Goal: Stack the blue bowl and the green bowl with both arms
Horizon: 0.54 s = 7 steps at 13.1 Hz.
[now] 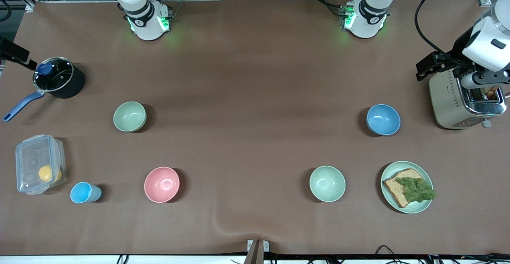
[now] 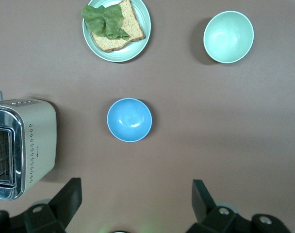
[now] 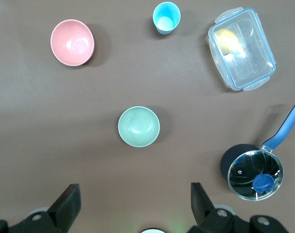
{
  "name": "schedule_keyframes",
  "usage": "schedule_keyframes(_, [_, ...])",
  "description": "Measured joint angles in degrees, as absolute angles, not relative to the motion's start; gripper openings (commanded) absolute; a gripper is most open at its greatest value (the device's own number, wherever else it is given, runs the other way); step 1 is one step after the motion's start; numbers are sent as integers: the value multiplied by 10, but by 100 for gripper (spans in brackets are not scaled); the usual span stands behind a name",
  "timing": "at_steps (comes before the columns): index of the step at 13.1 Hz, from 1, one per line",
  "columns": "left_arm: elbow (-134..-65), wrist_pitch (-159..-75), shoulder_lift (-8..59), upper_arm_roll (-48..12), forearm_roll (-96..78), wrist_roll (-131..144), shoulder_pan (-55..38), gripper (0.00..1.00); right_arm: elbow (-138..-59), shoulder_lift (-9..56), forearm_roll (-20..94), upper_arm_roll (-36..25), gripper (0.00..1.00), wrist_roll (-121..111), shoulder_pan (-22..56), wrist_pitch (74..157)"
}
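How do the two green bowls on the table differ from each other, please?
The sage bowl is a duller, yellower green; the mint bowl is paler and bluer. The sage bowl sits toward the right arm's end, farther from the front camera, near the pot; the mint bowl sits toward the left arm's end, nearer the camera, beside the bread plate. Both stand upright, empty, and look alike in size and shape.

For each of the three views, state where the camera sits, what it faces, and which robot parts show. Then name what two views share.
Front view: high across the table, facing both arm bases, above the whole table.
Left wrist view: looks down on the blue bowl; the left tool shows open.
Right wrist view: looks down on the green bowl; the right tool shows open.
Shared: front and left wrist both show the blue bowl.
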<state>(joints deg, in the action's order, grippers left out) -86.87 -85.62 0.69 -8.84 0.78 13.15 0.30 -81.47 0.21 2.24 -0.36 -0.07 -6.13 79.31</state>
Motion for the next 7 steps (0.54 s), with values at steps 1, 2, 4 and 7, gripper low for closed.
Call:
schedule_keyframes(1, [-869,-856,7,-88,8,132,3,100,-815,2,22,-4,100,4,-61,794])
schedule_keyframes(2, [-869,-855,7,-87,8,132,3,100,-815,2,22,-3,100,12,-61,794])
schedule_keyframes(4, [-869,-854,8,-81,13,132,3,100,-815,3,23,0,100,28,-61,794])
schedule_keyframes(7, [-880,-852,29,-75,18,131,12,100,-819,16,24,4,100,33,-57,796])
